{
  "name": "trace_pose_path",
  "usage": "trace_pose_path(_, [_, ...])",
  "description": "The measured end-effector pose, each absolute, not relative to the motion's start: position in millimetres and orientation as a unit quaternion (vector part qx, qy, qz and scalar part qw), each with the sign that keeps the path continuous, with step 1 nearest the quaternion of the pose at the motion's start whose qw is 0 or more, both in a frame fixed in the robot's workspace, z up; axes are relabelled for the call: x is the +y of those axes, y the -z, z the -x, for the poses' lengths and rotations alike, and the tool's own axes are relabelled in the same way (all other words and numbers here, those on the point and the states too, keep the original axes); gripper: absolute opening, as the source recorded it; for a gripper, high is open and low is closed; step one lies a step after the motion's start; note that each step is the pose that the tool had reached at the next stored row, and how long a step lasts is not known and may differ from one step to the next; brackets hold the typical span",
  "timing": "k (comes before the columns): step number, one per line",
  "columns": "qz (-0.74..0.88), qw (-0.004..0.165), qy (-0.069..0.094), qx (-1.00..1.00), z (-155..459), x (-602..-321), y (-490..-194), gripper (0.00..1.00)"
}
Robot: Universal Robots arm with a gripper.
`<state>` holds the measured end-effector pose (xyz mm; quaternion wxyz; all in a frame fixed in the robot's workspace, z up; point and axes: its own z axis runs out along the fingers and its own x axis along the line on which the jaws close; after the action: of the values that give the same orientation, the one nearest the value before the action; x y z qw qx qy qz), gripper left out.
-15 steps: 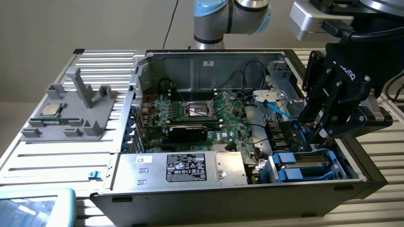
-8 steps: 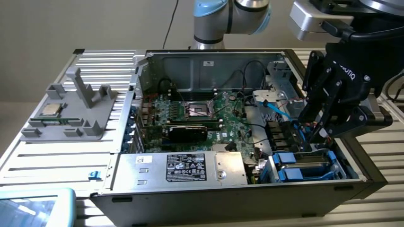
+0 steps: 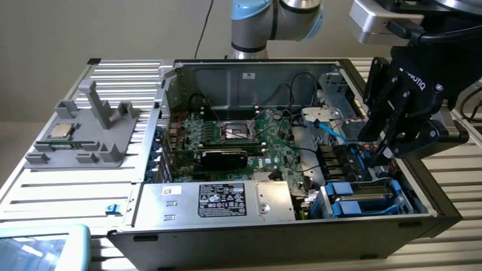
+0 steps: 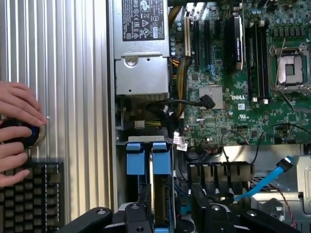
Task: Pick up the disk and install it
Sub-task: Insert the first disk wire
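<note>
Gripper [image 3: 382, 153] hangs over the drive bay at the case corner on the exterior view's right, spread apart and holding nothing. In the wrist view its fingers [image 4: 144, 196] stand either side of the bay slot. The disk [image 3: 365, 199] sits down inside that bay, blue rail tabs showing, beside the silver power supply [image 3: 226, 200]. We judge it seated or very nearly so, since no part rises clear of the cage. The straddling stance likely follows from the tight slot, where the disk's narrow edges are the only faces open to a grasp. The blue data cable [image 3: 328, 131] lies loose near the bay. A person's hand [image 4: 17, 104] rests on a round black controller [image 4: 17, 135] on the slatted table [image 3: 68, 192], so we take this as hand-guided positioning.
</note>
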<state>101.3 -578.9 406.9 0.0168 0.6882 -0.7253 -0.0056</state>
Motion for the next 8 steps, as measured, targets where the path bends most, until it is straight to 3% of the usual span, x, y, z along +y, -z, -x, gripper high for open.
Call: trace_pose_path(8, [-0.688, 0.017, 0.006, -0.725, -126.1, -573.8, -406.8, 0.45])
